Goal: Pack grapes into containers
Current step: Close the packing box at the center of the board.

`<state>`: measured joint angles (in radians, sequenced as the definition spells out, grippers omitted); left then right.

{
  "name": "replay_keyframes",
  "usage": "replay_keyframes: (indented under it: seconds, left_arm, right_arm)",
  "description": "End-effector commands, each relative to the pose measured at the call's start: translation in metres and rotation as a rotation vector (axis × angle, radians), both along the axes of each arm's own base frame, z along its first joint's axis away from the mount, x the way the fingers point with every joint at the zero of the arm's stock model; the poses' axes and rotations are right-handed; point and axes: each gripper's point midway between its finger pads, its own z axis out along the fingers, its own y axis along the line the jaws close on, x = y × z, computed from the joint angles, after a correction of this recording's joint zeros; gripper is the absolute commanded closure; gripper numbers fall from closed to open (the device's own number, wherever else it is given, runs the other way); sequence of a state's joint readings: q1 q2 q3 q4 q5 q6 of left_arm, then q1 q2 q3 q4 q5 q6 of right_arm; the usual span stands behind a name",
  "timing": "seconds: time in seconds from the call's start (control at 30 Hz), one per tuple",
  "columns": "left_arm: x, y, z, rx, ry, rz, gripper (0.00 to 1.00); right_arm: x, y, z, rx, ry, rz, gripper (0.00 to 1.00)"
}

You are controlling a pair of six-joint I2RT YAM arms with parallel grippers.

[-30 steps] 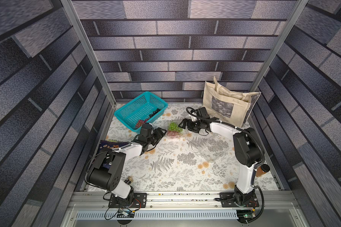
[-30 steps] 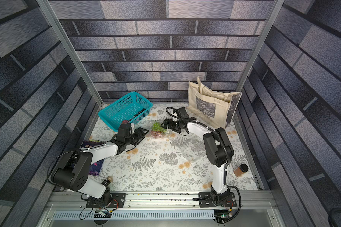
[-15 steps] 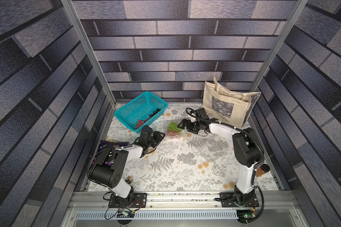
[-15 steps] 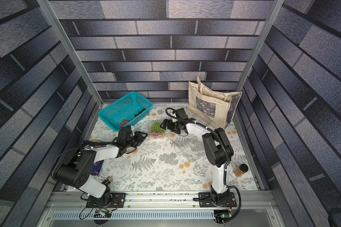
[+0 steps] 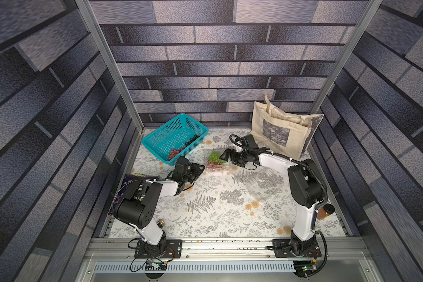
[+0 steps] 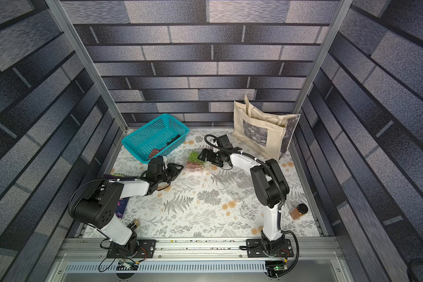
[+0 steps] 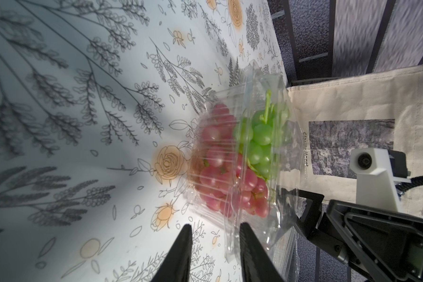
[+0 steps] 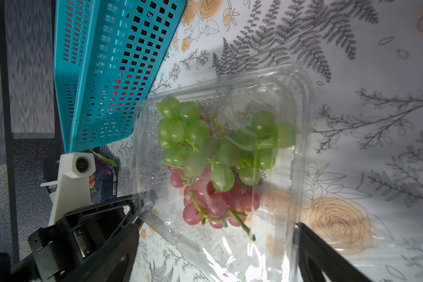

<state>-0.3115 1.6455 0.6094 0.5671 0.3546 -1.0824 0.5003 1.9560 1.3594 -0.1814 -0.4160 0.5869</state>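
— Nearest on the counter (image 5: 205, 219)?
— Lying by the right arm (image 5: 300, 185), an empty clear box (image 5: 260, 188).
— At the left hand (image 7: 214, 227)?
— Narrowed to a small gap over the near corner of the filled box (image 7: 252, 83); pinching or merely touching, cannot tell.
— Inside that box?
— Holds green grapes (image 8: 198, 136) partly over red grapes (image 8: 215, 202), under a clear lid, mid-counter.
— At the right hand (image 5: 224, 156), beyond?
— Spread wide at the box's end nearest the bag (image 5: 279, 131); contact unclear.
— Farthest back?
— Sitting in the basket (image 5: 164, 128), a second red bunch (image 5: 174, 153) and a black bunch (image 5: 192, 141).
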Motion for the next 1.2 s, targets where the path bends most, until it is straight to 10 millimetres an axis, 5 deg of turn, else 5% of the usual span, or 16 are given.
replay_keyframes:
  seconds: [0.0, 1.17]
  left_arm:
    - [0.002, -0.003, -0.002, 0.002, -0.005, 0.003, 0.66]
    - [0.003, -0.019, -0.012, -0.009, -0.02, -0.028, 0.84]
  right_arm:
    - [-0.007, 0.005, -0.01, -0.008, 0.02, 0.009, 0.0]
    - [-0.01, 0.01, -0.021, -0.026, 0.035, 0.025, 0.0]
